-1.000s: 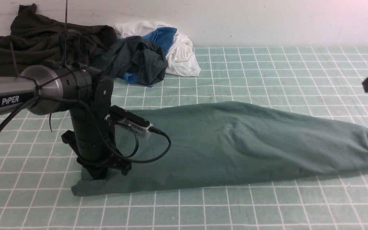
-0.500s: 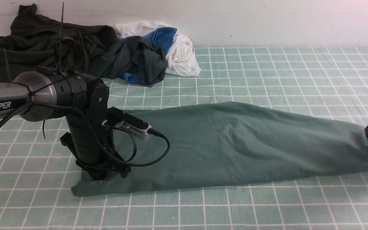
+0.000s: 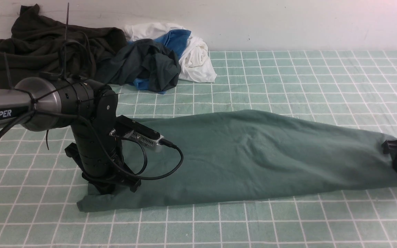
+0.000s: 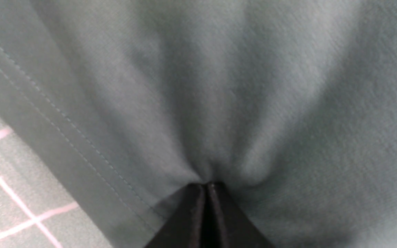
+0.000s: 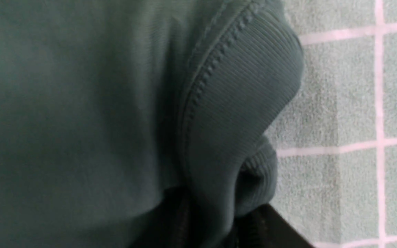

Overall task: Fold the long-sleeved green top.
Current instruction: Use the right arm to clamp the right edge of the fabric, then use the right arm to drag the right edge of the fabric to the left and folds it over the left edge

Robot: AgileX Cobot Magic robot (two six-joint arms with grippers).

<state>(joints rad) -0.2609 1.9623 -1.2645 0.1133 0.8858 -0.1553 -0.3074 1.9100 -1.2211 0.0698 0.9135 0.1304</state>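
- On the desk (image 3: 288,75) the green long-sleeved top (image 3: 253,155) lies as one long, narrow band. Its long axis goes from the robot's left to its right.
- At the left end of the top, the left end effector (image 3: 110,187) stands down on the cloth, just inside the stitched hem (image 4: 47,103). Its jaws are pressed together and they press down on the cloth; the creases run toward the tips.
- At the right end of the top, the right end effector (image 3: 396,163) is low against the cloth. A ribbed band (image 5: 240,86) sits between its jaws. The jaws are on both sides of it, but I cannot tell if they really clamp it.
- So each arm is nearest to its own end, and the whole top stretches between the two end effectors.
- I judge the coming move is a fold across the long axis, one end carried over toward the other. It depends on the right end being held firmly.
- Behind the left end of the top, well apart, is a heap of other clothes (image 3: 81,51).
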